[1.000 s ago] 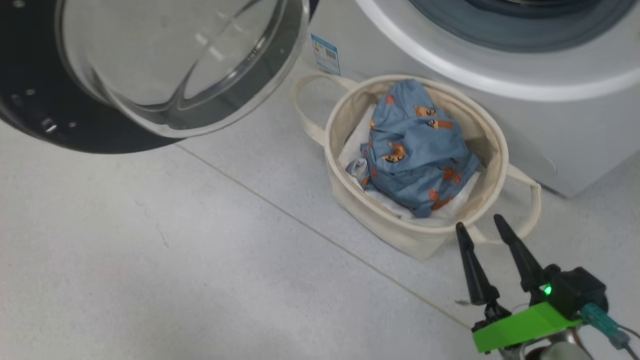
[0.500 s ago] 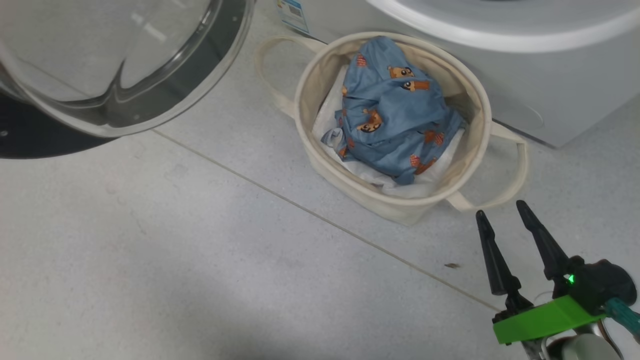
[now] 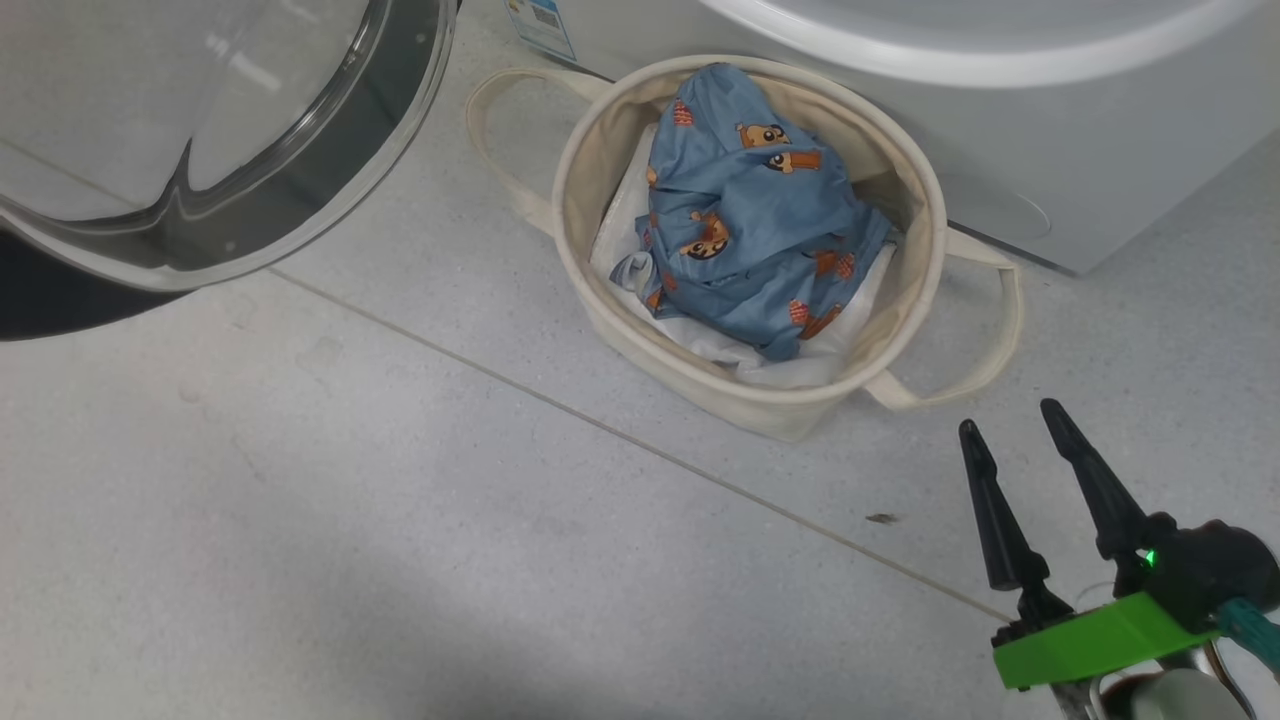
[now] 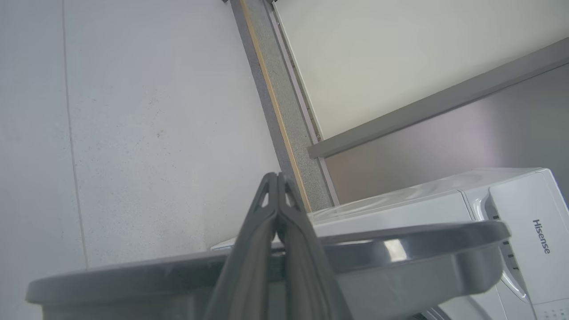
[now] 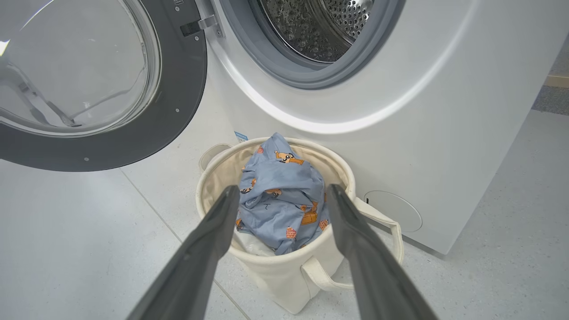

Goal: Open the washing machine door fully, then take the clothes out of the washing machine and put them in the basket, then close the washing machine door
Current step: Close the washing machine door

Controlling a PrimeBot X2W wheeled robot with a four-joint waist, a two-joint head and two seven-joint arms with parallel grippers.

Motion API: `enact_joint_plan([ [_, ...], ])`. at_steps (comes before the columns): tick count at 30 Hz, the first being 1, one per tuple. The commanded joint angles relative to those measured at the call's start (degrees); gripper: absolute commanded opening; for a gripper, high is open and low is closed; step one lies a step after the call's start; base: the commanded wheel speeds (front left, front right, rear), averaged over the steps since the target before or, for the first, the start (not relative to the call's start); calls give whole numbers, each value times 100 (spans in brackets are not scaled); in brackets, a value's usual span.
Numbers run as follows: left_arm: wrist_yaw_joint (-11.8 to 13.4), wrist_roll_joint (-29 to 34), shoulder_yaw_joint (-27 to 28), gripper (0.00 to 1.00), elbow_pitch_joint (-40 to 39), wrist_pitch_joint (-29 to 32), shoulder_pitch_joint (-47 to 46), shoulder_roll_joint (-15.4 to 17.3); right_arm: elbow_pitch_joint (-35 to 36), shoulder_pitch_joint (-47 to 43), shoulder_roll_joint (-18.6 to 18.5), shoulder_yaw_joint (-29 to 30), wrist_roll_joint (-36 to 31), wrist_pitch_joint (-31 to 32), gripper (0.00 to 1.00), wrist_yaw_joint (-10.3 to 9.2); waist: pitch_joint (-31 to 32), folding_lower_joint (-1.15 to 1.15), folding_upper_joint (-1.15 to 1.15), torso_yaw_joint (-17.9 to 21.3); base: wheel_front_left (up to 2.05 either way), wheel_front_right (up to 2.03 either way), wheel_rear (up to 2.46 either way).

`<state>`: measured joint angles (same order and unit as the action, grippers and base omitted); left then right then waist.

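Plainly, the clothes (image 3: 750, 230) lie heaped inside the basket (image 3: 700, 375), blue fabric with small orange animals, resting on a white sheet (image 3: 770, 370) that shows at the near edge. The basket stands on the grey tiled floor (image 3: 400, 500), just in front of the washing machine (image 3: 1100, 130), with one looped handle out to each side. The washing machine door (image 3: 200, 130) is swung wide open at the upper left of the head view, its clear glass bulging towards the camera and its black rim behind it.

Over the floor near the basket's right handle, the right gripper (image 3: 1007, 418) hovers with its jaws apart and nothing between them. Its wrist view looks along the two fingers at the basket (image 5: 284, 275) and the clothes (image 5: 280, 195); above them, the steel drum (image 5: 324, 26) is open to view and the door (image 5: 89, 75) stands off to the side.

In its own wrist view, the left gripper (image 4: 276, 177) has its jaws pressed together, tips touching, holding nothing, with the washing machine (image 4: 524, 213) beyond
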<state>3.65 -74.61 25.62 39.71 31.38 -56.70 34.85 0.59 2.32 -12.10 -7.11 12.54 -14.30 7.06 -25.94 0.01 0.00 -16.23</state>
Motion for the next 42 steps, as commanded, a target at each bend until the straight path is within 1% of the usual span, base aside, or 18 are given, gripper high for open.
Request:
enact_joint_plan([
  [1,74,-112,107,0,-202,187,-58,427,210,-88,-75,-138,-44,-70,100,43,-8,-1,0,-20,0,0,0],
  [7,347,-275,-3,0,-433,783,140,316,241,-92,-95,-158,-61,-70,100,43,-21,-1,0,-68,0,0,0],
  [13,864,-599,130,0,-833,1337,359,209,161,-75,-28,-183,-48,-70,100,43,74,-1,0,-134,0,0,0],
  [16,983,-608,7,0,-1202,1622,579,164,118,-36,18,-210,-45,-70,100,43,138,-1,0,-170,0,0,0],
  [19,957,-393,-371,0,-1721,1943,929,220,99,22,54,-196,-30,-70,100,43,204,-1,0,-178,0,0,0],
  [20,957,-393,-371,0,-1721,1943,929,220,99,22,54,-196,-30,-70,100,43,204,-1,0,-178,0,0,0],
  [26,1057,-259,-924,0,-2812,2503,1450,123,41,59,96,-18,-88,-70,100,43,360,-1,0,-240,0,0,0],
  [29,1070,-297,-1061,0,-3235,2634,1617,-5,107,91,119,110,-88,-70,100,43,454,-1,0,-188,0,0,0],
  [35,1005,-333,-1437,0,-4191,2969,2115,-192,218,183,202,459,-82,-70,100,43,608,-1,0,19,0,0,0],
  [42,917,-350,-1866,0,-5022,3066,2611,-568,136,214,517,415,-15,-70,100,43,882,-1,0,333,0,0,0],
])
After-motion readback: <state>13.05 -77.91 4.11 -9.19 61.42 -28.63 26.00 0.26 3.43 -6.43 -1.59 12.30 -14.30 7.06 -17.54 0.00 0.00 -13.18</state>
